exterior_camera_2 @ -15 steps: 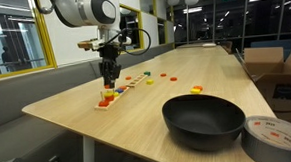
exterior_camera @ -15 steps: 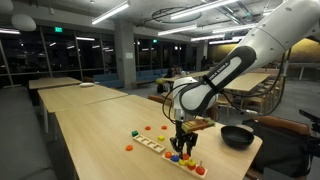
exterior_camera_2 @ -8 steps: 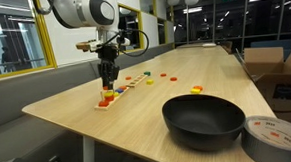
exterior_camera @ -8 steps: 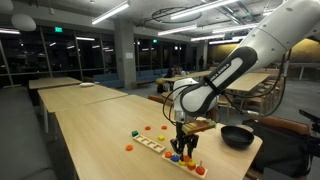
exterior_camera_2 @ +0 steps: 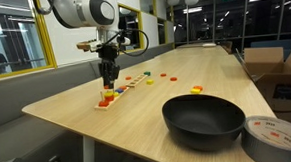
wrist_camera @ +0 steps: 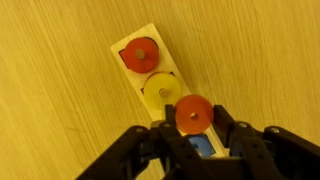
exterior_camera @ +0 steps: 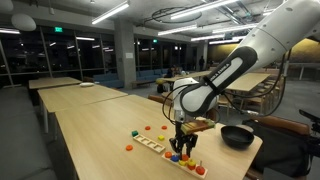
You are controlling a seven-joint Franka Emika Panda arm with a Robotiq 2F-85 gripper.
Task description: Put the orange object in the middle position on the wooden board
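In the wrist view my gripper (wrist_camera: 194,122) is shut on the orange object (wrist_camera: 194,113), a round orange-red disc with a centre hole. It is held just over the wooden board (wrist_camera: 150,35), next to a yellow disc (wrist_camera: 163,89) and a red disc (wrist_camera: 139,53). A blue piece (wrist_camera: 203,146) shows on the board under the jaws. In both exterior views the gripper (exterior_camera: 183,150) (exterior_camera_2: 108,86) points straight down at one end of the board (exterior_camera: 153,145) (exterior_camera_2: 121,91); the orange object shows small at the fingertips in the second one.
A black bowl (exterior_camera: 237,136) (exterior_camera_2: 203,119) stands on the tabletop near the board. A tape roll (exterior_camera_2: 277,136) lies by the table's corner. Loose small pieces (exterior_camera_2: 196,88) (exterior_camera: 128,147) are scattered around the board. The table edge (exterior_camera_2: 57,121) is close.
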